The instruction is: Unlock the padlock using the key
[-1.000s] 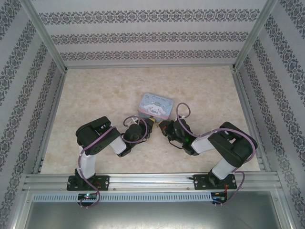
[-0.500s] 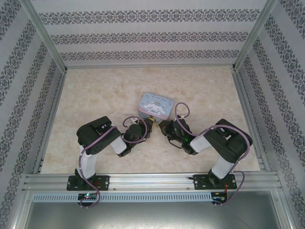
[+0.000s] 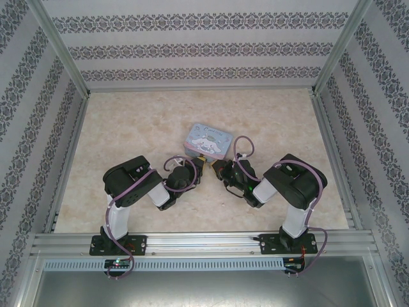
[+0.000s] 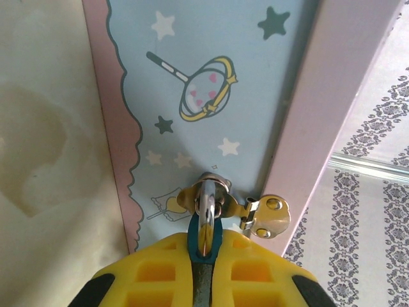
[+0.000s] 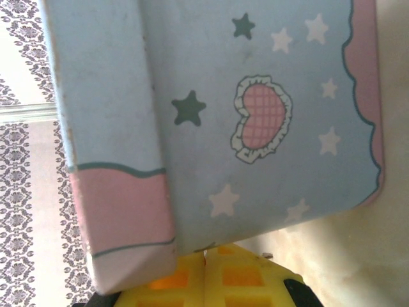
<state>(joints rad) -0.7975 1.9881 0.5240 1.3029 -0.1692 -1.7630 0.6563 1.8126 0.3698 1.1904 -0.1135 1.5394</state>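
Observation:
The padlock (image 4: 217,242) is tiny, with a bluish body and a thin metal shackle (image 4: 206,211) threaded through the brass hasp (image 4: 265,216) on the front of the pastel-blue cartoon tin (image 3: 208,141). My left gripper (image 4: 204,257) is shut on the padlock's body, right against the tin's front wall. My right gripper (image 5: 206,257) is shut, its tips tucked under the tin's corner (image 5: 134,256). A thin grey sliver of the key (image 5: 205,247) peeks out at the seam of its fingers; the rest of the key is hidden. In the top view the left gripper (image 3: 199,165) and right gripper (image 3: 218,169) meet at the tin's near side.
The tin stands mid-table on the marbled tabletop (image 3: 128,128). Patterned walls and metal rails (image 3: 70,166) enclose the table on three sides. Open tabletop lies left, right and behind the tin.
The right arm's elbow has swung left and folded in, and its gripper has crept slightly closer to the tin and padlock. The left arm and tin have stayed put.

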